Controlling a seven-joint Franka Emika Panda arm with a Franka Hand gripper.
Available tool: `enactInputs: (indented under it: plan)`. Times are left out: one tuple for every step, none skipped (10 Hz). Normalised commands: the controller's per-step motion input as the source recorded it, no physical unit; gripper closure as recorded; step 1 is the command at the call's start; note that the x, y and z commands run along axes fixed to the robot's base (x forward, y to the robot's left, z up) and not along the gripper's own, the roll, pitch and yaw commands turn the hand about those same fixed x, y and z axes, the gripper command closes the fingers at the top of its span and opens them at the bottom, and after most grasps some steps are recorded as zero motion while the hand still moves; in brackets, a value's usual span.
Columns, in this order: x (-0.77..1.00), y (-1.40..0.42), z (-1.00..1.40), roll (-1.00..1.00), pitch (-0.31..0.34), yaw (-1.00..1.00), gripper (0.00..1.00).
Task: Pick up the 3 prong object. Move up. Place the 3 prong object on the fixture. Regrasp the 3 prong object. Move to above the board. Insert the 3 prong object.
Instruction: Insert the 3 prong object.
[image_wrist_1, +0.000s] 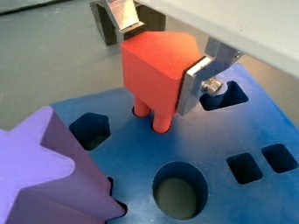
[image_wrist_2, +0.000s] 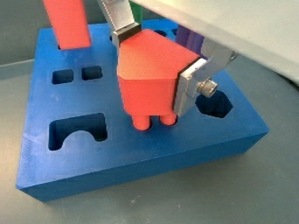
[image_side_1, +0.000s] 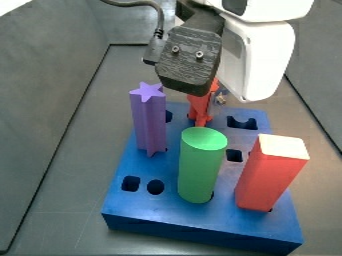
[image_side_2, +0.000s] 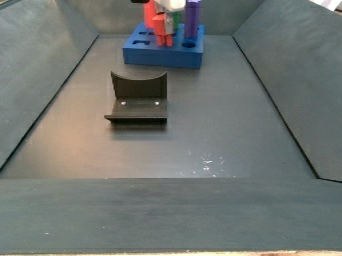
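Observation:
My gripper (image_wrist_1: 158, 54) is shut on the 3 prong object (image_wrist_1: 158, 70), a red piece with short round prongs pointing down. In both wrist views a silver finger (image_wrist_2: 191, 86) presses each side of the piece (image_wrist_2: 149, 77). Its prong tips meet the top of the blue board (image_wrist_1: 257, 127), next to a dark cut-out (image_wrist_2: 214, 105). I cannot tell whether they sit in holes. In a side view the gripper (image_side_1: 201, 70) hangs over the board (image_side_1: 201, 218), with the red piece (image_side_1: 203, 104) just below it. The fixture (image_side_2: 138, 100) stands empty on the floor.
On the board stand a purple star peg (image_side_1: 150, 118), a green cylinder (image_side_1: 203, 165) and a red-orange block (image_side_1: 271, 172). The star (image_wrist_1: 41, 171) rises close beside the held piece. Grey walls (image_side_2: 40, 100) enclose the floor.

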Motion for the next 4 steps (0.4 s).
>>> enactInputs:
  plan:
    - [0.21,0.00,-1.00,0.00,0.000,-0.05,1.00]
    - [0.08,-0.04,-0.95,-0.08,-0.131,-0.05,1.00]
    - [0.00,0.00,0.00,0.00,-0.010,0.00,1.00]
    - [0.00,0.00,0.00,0.00,0.000,0.00,1.00]
